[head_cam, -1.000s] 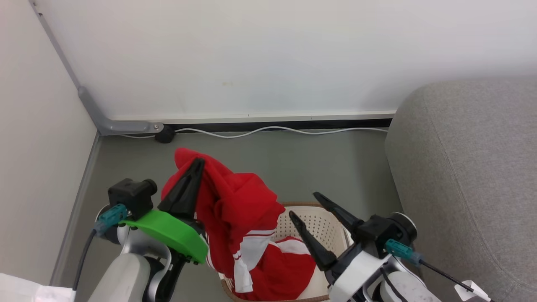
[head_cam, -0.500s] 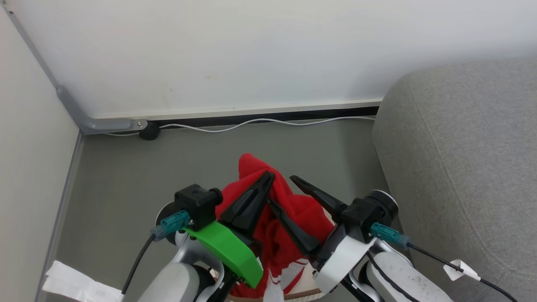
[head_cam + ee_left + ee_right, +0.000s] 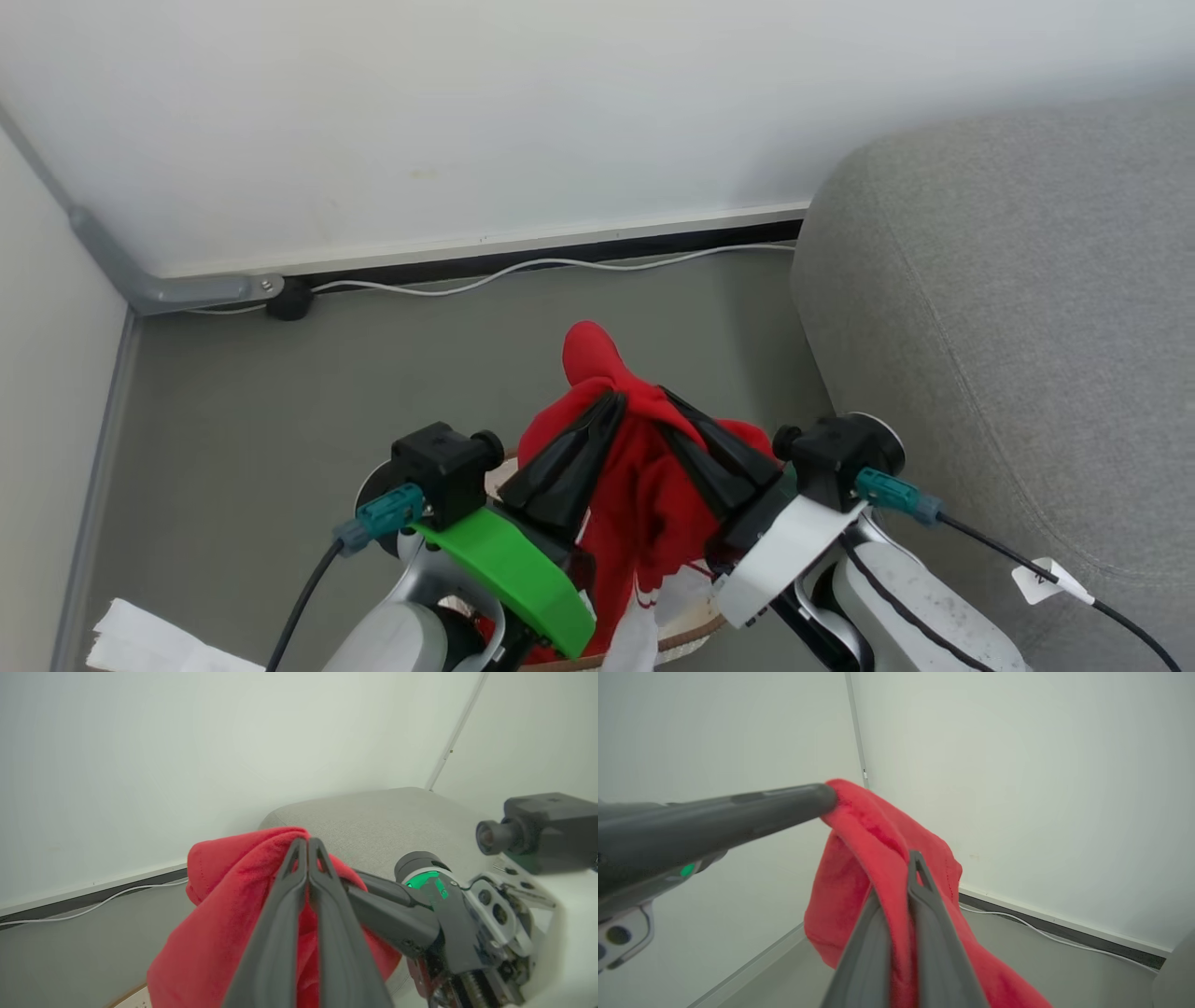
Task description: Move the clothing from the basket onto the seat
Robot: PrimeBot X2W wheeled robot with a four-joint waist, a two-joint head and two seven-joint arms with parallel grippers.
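Note:
A bright red piece of clothing (image 3: 644, 485) hangs bunched between both grippers above the basket (image 3: 695, 627), of which only a strip of brown rim shows beneath it. My left gripper (image 3: 616, 403) is shut on the top fold of the clothing (image 3: 224, 905). Close to its right, my right gripper (image 3: 667, 397) is shut on the same fold. In the right wrist view the red fabric (image 3: 887, 840) is pinched between the right gripper's fingers (image 3: 920, 882). White trim (image 3: 653, 607) dangles at the bottom. The light grey seat (image 3: 1008, 327) lies to the right.
A white cable (image 3: 523, 271) runs along the wall base to a black plug (image 3: 289, 301) beside a grey conduit (image 3: 187, 291). A white tag on the left arm's cable shows over the grey-green floor (image 3: 280, 420) at the lower left. A tagged cable (image 3: 1041, 581) trails from the right arm.
The right gripper, open and apart from the clothing a second ago, has moved in and shut on it beside the left gripper. The clothing is gathered higher. The head camera has shifted.

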